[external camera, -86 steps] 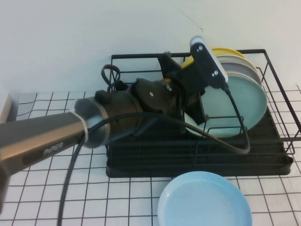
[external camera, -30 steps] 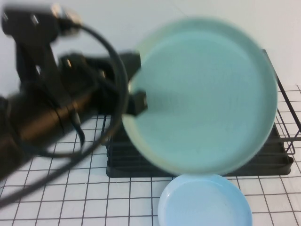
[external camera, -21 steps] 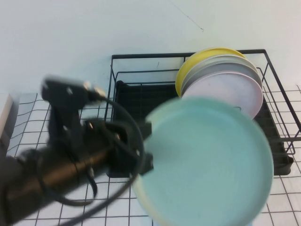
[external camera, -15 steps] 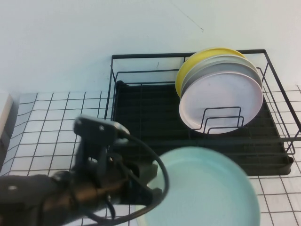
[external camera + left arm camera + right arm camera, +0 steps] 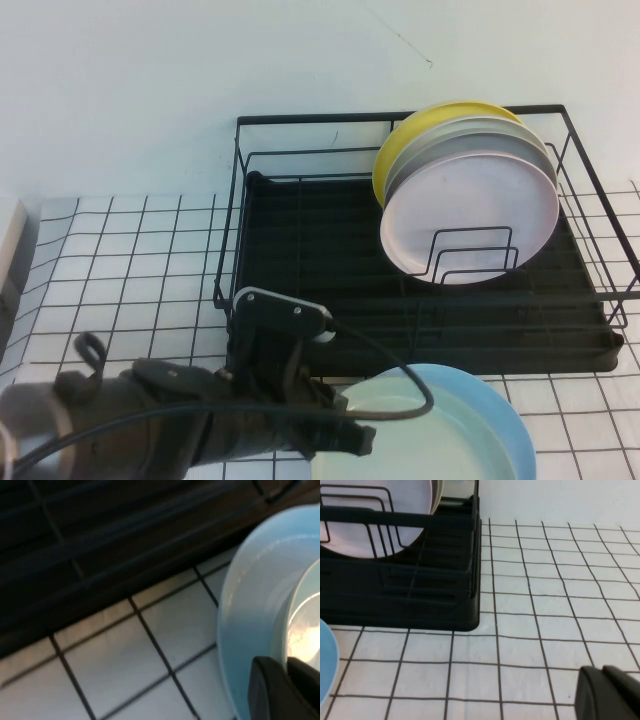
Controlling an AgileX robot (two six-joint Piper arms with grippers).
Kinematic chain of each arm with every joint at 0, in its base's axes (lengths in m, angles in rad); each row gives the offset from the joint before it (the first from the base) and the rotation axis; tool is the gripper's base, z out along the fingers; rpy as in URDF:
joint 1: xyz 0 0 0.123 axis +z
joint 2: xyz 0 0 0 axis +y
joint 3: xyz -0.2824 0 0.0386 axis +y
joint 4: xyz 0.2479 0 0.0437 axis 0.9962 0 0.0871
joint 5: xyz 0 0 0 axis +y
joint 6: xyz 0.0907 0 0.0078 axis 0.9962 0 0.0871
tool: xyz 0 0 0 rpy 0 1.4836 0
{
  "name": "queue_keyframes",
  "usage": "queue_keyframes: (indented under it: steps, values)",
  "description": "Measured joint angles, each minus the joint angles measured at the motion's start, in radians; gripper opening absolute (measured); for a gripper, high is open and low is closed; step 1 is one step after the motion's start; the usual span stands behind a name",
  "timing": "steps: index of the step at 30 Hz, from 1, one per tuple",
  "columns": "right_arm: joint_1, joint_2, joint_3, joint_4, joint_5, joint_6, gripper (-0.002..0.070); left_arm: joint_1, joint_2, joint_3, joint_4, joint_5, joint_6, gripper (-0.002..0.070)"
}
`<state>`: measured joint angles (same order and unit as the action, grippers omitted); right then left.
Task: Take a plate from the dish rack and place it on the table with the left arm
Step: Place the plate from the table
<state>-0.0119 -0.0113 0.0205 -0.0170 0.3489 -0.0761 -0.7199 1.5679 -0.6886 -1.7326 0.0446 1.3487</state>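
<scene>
Placing step: left tool (image 5: 355, 437) pinches the near rim of the plate (image 5: 425, 440), jaws pressed tight on it; the plate hangs low, straight ahead of the tool and out of the dish rack (image 5: 300, 250)
Position of plate: directly over the sky-blue plate (image 5: 505, 425), whose rim shows beyond it on the side away from the tool; whether the two touch cannot be told
Advice, judged: bare desk (image 5: 130, 260) lies to the tool's side; carry the plate clear of the sky-blue one if it is meant for the cloth; bring it down level, far edge first; part the jaws only once the base sits flat; back the tool out along the rim line so it does not drag
Risk, judged: the thin rim may slip in the pinch; the cable beside the tool could brush the plate
Plate, appearance: round; pale mint-green; matte; shallow raised rim; no marks seen
Rack contents: pink plate (image 5: 470, 215) foremost, grey and yellow behind, upright, well ahead of the tool
Right tool (image 5: 605, 682): low over bare desk, beside the rack's end; pressed together, empty
</scene>
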Motion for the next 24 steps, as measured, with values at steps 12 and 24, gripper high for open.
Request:
queue_keyframes:
  steps: [12, 24]
  values:
    - [0.0, 0.0, 0.0, 0.0, 0.0, 0.0, -0.0002, 0.0, 0.071, -0.068, 0.0, -0.021, 0.038, 0.0002]
    - [0.0, 0.0, 0.0, 0.0, 0.0, 0.0, -0.0002, 0.0, 0.099, -0.132, 0.0, 0.012, 0.075, 0.0002]
